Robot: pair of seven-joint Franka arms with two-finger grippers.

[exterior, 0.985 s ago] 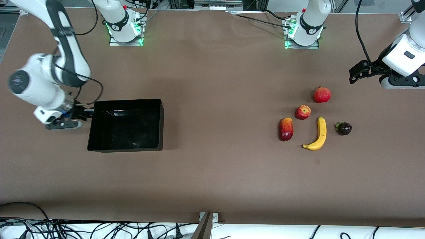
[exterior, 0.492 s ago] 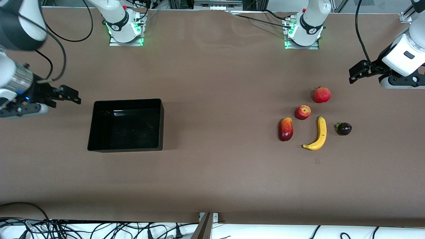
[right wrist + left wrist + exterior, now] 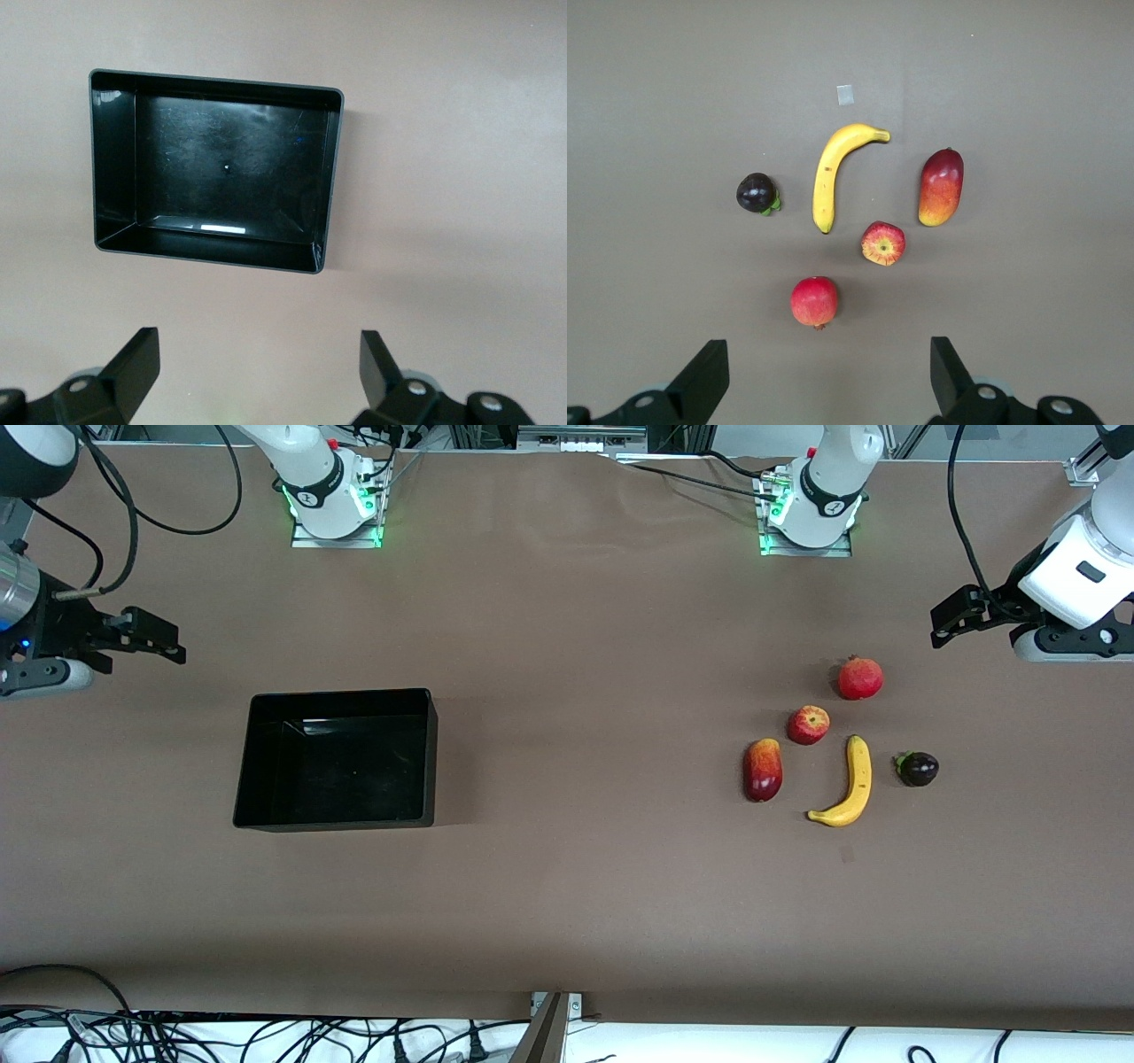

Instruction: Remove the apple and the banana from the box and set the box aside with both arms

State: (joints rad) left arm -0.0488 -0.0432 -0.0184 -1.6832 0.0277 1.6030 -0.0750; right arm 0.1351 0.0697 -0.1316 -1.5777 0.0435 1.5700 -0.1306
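Presently, 3 task items on the brown surface (image 3: pixel 567 886), with 2 grippers raised and empty.

Item 1, the box (image 3: pixel 244 779): black, empty, resting toward the right arm's end of the surface. Its long axis runs along the line between the 2 arm ends. It sits clear of both grippers, under and ahead of the right gripper (image 3: pixel 146 640) in the right wrist view, whose fingers (image 3: pixel 133 363) are spread wide with nothing between them.

Item 2, the apple (image 3: pixel 808 724): on the surface toward the left arm's end, outside the box, just beside the banana (image 3: pixel 852 781).

Item 3, the banana: also out of the box, its long axis running toward the front camera, curved tip nearest it.

The left gripper (image 3: pixel 957 618) waits over that end of the surface, fingers (image 3: pixel 700 381) wide apart and empty.

Judgement: both fruits are out and the box appears set aside, so little remains. The right arm is the nearer to the box by far.
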